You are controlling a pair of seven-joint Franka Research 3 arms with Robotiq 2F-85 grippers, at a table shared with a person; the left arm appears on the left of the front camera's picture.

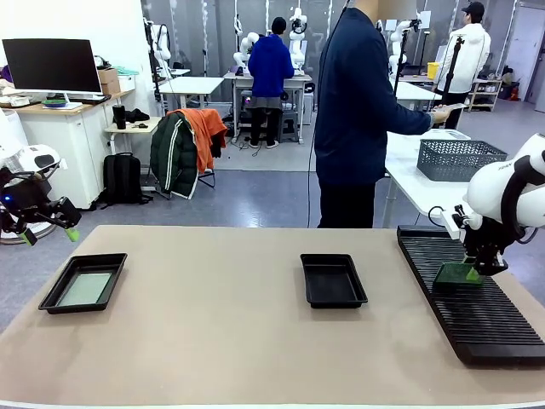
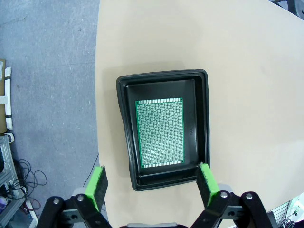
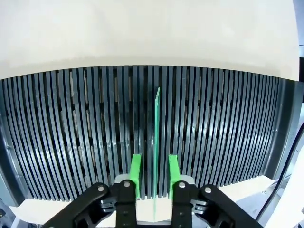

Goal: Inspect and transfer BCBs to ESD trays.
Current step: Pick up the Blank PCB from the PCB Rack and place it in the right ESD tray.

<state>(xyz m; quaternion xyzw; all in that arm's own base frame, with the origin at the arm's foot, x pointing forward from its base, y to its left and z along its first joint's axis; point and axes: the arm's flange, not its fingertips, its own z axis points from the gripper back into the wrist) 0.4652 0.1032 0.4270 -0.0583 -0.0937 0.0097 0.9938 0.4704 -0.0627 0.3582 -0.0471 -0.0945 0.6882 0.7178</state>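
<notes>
A pale grey-green BCB [image 2: 159, 133] lies flat in the left ESD tray [image 1: 53, 298], which sits by the table's left edge. My left gripper [image 2: 152, 186] hovers above that tray [image 2: 202, 123], open wide and holding nothing; in the front view the left gripper [image 1: 49, 232] is at the far left. The second ESD tray [image 1: 332, 279] sits mid-table with nothing in it. Another BCB [image 3: 156, 137] stands on edge in a slot of the black rack [image 3: 71, 123]. My right gripper [image 3: 154, 175] straddles this board [image 1: 454, 274], with a narrow gap at each green pad.
The long ribbed rack [image 1: 481, 315] runs along the table's right side. A person [image 1: 358, 102] stands beyond the far edge, turned to the right toward a white side table with a grey mesh basket [image 1: 460, 158]. Bare tabletop lies between the trays.
</notes>
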